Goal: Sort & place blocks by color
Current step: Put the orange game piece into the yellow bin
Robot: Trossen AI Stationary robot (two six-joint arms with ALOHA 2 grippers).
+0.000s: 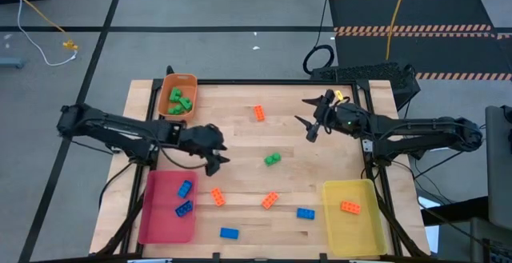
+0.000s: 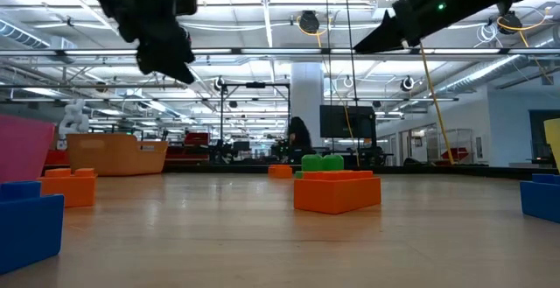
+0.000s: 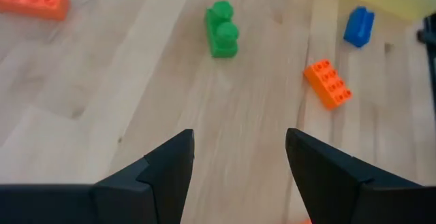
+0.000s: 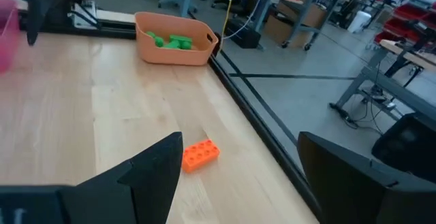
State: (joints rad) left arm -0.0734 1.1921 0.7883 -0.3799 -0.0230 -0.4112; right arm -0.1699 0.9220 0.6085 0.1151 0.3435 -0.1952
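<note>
Parted and empty, the left gripper (image 3: pixel 235 163) should descend squarely over the green block (image 3: pixel 222 29) (studs up) before pinching, while the right gripper (image 4: pixel 235 176) waits open.

Grey floor (image 1: pixel 200 15) crossed by black tape lines (image 1: pixel 112 7); hazard-striped mat (image 1: pixel 408 7); ceiling strip lights (image 2: pixel 262 25); distant shelving (image 4: pixel 381 13).

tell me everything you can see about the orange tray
The orange tray is a small, smooth, plastic-looking tub with rounded corners and a flared rim. It stands upright and open on the table's far left corner, close to the edge. Inside lie several green blocks in a loose pile; no other colour shows in it. Neither gripper touches it: the left gripper is out over the table and the right gripper is across the table.
</note>
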